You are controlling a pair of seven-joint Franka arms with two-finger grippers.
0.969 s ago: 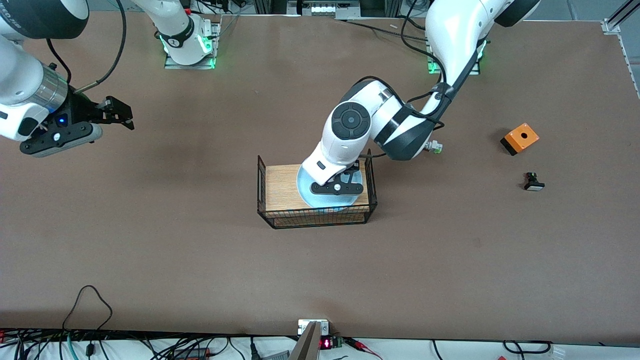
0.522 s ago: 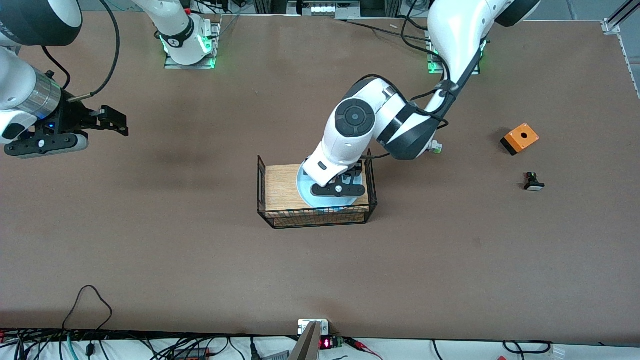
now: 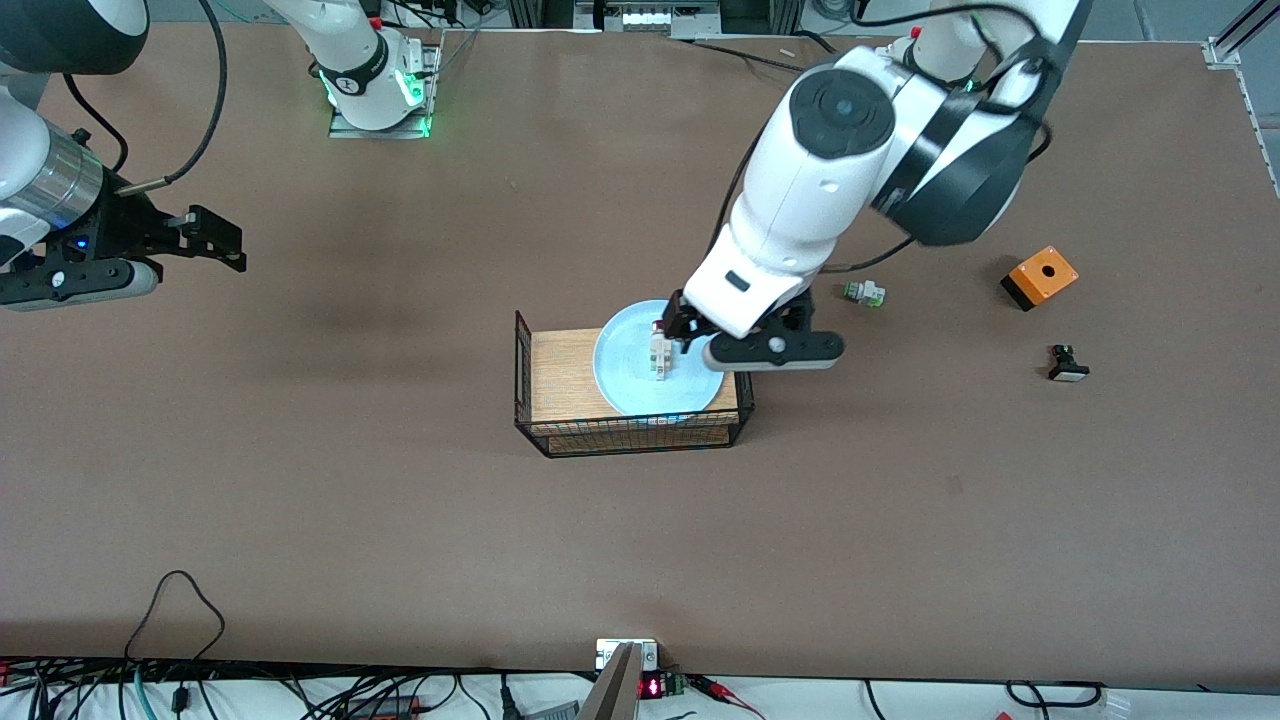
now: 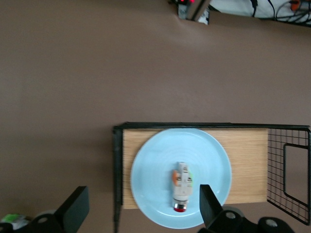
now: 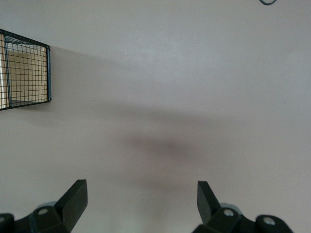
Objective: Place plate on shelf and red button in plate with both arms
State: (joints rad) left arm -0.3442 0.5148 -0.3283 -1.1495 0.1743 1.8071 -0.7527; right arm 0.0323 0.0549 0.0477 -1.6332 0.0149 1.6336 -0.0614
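red button (image 4: 181, 187) lying on the plate (image 4: 150, 165) in the wire basket (image 3: 530, 425), mid-desk | left gripper (image 4: 138, 208) over the plate, jaws released; right gripper (image 5: 138, 204) waits, jaws released | we reckon a low exit could clip the basket wall
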